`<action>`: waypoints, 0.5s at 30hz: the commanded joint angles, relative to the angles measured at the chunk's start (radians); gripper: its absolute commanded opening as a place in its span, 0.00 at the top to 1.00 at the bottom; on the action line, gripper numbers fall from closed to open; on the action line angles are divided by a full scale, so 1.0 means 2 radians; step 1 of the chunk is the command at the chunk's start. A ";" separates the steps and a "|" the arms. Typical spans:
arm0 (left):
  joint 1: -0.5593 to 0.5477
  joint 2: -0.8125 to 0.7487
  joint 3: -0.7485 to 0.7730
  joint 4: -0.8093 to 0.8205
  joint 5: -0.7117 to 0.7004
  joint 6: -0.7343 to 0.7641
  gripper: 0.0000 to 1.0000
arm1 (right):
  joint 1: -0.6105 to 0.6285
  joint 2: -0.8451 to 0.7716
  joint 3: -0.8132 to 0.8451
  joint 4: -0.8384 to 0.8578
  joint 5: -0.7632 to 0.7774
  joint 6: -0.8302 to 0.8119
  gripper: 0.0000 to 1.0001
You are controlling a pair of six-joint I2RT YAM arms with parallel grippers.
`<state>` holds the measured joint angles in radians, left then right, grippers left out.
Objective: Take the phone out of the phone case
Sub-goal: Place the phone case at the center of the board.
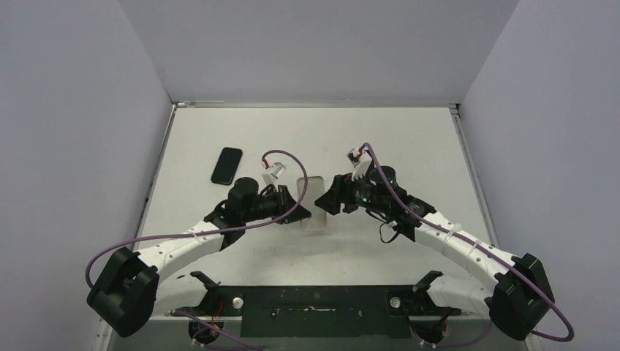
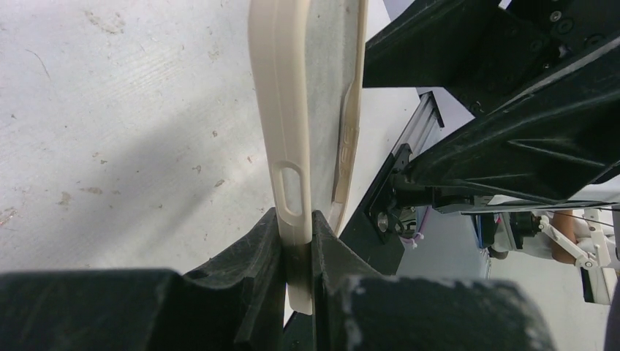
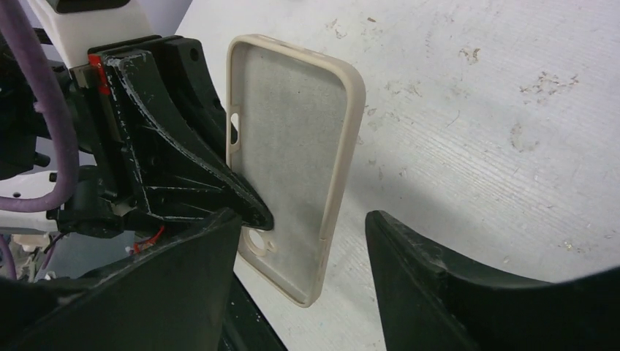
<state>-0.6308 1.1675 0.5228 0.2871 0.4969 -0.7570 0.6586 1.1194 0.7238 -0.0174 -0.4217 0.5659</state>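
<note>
Top external view first: on the white table (image 1: 380, 139) the black phone (image 1: 227, 165) lies flat, at about ten o'clock from the case (image 1: 313, 191) and well apart from it, so I judge the phone is already out. The cream case is empty and held up roughly flat; I cannot tell whether it touches the table.

My left gripper (image 2: 297, 252) is pinched tight on one long rim of the case, at the six o'clock end in the left wrist view, just below a side slot (image 2: 291, 191). My right gripper (image 3: 301, 219) gapes wide at the case's three o'clock in the top view, holding nothing.

The case looks light, soft and bendy, with a grey lining inside, so a pinch on the rim suits it. The phone looks stiff, glossy, probably slippery and breakable. I would take it across its long edges. No brand, label or writing is readable on either.
</note>
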 commanded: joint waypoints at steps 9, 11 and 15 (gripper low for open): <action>-0.008 -0.007 0.013 0.075 0.001 -0.022 1.00 | 0.017 0.026 0.040 -0.019 0.020 -0.028 0.67; -0.008 -0.006 0.014 0.079 0.002 -0.023 1.00 | 0.018 0.030 0.042 -0.022 0.022 -0.031 0.72; -0.008 -0.004 0.011 0.081 0.002 -0.025 1.00 | 0.020 0.034 0.052 -0.040 0.032 -0.046 0.91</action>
<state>-0.6407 1.1675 0.5224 0.3496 0.4820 -0.7940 0.6888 1.1763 0.7689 -0.0811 -0.3962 0.5175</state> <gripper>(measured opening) 0.120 0.168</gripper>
